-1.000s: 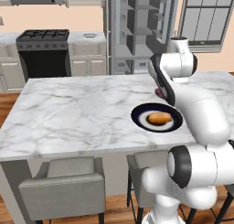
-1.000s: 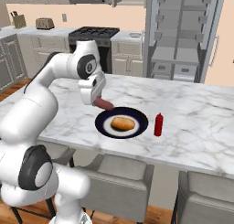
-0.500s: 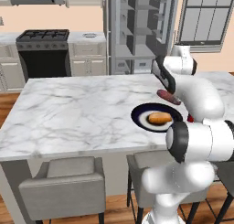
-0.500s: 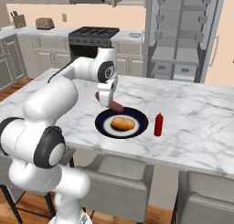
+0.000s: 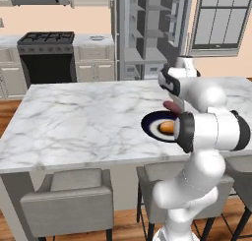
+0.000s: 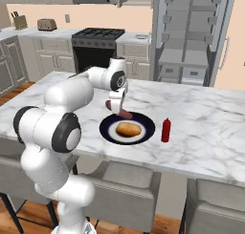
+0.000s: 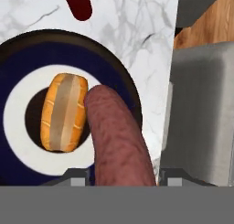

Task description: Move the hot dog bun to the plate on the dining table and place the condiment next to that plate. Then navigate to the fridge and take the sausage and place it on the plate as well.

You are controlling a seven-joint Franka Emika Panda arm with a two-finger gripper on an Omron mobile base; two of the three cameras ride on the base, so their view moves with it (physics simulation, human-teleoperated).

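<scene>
Robot arm hides plate (image 5: 150,123) right half, left base view; condiment (image 7: 77,2) cut by hand-view top edge; sausage (image 7: 118,138) perhaps covers fingers.

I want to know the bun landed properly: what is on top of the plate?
The hot dog bun lies at the centre of the plate. The gripper holds the sausage over its rim, hiding that edge.
</scene>
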